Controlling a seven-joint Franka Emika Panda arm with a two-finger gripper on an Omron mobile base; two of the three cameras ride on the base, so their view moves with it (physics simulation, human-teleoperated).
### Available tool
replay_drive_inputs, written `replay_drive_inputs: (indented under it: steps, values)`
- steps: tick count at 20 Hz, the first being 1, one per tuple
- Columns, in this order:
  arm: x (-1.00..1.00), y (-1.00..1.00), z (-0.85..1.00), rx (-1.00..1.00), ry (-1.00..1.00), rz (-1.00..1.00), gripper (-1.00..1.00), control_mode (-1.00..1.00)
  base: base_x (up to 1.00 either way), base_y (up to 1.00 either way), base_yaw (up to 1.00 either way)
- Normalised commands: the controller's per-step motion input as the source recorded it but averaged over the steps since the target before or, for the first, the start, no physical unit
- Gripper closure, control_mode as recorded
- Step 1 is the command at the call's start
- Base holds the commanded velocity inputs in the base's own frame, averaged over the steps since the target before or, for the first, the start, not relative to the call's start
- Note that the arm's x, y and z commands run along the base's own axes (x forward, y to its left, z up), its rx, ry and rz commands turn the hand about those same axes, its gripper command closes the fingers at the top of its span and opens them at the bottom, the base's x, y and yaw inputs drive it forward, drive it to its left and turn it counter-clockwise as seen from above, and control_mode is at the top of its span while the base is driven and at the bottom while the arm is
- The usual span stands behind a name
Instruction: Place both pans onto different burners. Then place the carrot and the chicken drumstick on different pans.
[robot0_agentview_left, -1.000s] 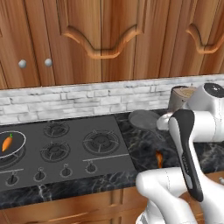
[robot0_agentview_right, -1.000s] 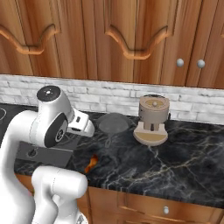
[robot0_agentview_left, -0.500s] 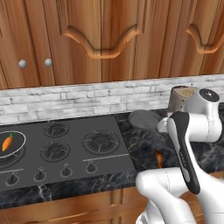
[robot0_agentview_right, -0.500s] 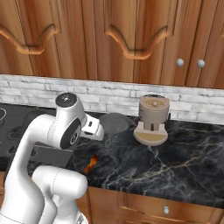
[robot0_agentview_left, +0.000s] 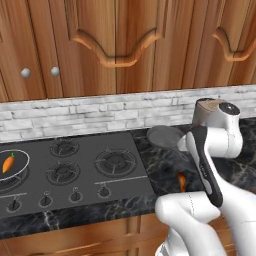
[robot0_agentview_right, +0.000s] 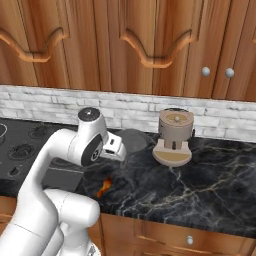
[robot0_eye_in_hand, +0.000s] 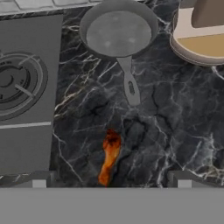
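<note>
No brand, label or legible writing on any surface

Gripper (robot0_eye_in_hand: 111, 181) above the marble counter (robot0_eye_in_hand: 175, 131), jaws spread wide, nothing between them; two finger tips (robot0_eye_in_hand: 38, 180) at the bottom of the hand view, well apart

Hand view: grey pan (robot0_eye_in_hand: 118, 33) on the counter just right of the stovetop (robot0_eye_in_hand: 26, 100), handle toward the camera; drumstick (robot0_eye_in_hand: 109, 155) flat on the marble below the handle end, near it but apart, narrow end toward the camera; one burner (robot0_eye_in_hand: 15, 83) at the stovetop's near edge; beige grinder (robot0_eye_in_hand: 199, 33) right of the pan

Left base view adds the full stovetop: rimmed pan (robot0_agentview_left: 11, 167) on the far-left burner, carrot (robot0_agentview_left: 8, 163) inside it; further burners (robot0_agentview_left: 116, 161) bare; knobs (robot0_agentview_left: 75, 195) along the front edge; grey pan partly behind the arm

Right base view adds the whole grinder, upright on its round base beside the grey pan, and the drumstick near the counter's front edge, beneath the wrist
</note>
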Motion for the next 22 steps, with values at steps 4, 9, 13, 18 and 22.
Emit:
replay_drive_inputs:
  steps: [4,9,13,18,22]
  values:
    - [0.45,-0.04,-0.19,0.00,0.06,0.00,-1.00,-1.00,0.00,0.00,0.00]
    - [0.48,-0.04,-0.29,0.00,0.04,0.00,-1.00,-1.00,0.00,0.00,0.00]
    - [0.43,-0.16,-0.45,0.00,0.00,0.00,-1.00,-1.00,0.00,0.00,0.00]
    - [0.28,-0.22,-0.46,0.00,0.00,0.00,-1.00,-1.00,0.00,0.00,0.00]
    - [0.39,-0.13,-0.32,0.00,0.00,0.00,-1.00,-1.00,0.00,0.00,0.00]
